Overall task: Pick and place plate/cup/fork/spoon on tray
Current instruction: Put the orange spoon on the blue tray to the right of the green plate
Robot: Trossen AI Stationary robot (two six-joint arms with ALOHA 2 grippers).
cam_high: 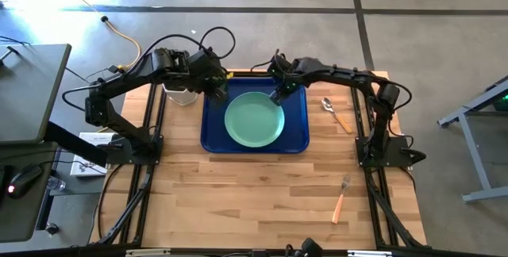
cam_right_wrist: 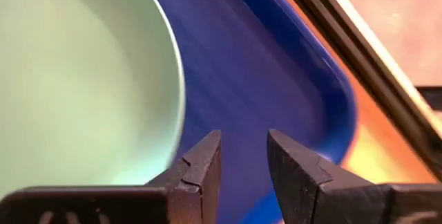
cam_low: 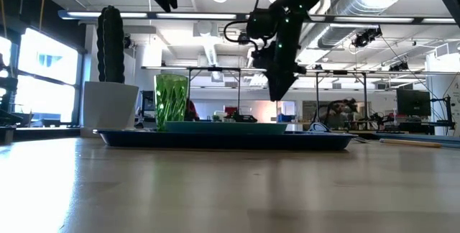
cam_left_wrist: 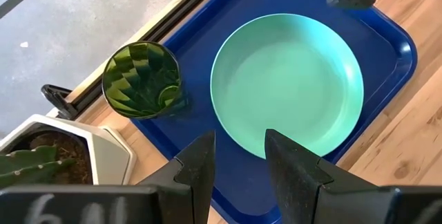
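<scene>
Tray [cam_high: 295, 136] holds plate [cam_high: 253, 119] (probably cup [cam_left_wrist: 141, 79] too)

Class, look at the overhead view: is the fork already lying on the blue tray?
No: the fork lies on the bare wooden table, well apart from the tray, which holds the plate.

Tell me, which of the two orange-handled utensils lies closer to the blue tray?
The spoon, with its rounded bowl, lies just beside the tray. The tined fork sits farther off.

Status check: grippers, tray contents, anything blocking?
Left gripper and right gripper open, empty, over blue tray. Mint-green plate, olive tumbler on tray. Spoon, fork on table, unobstructed.
</scene>
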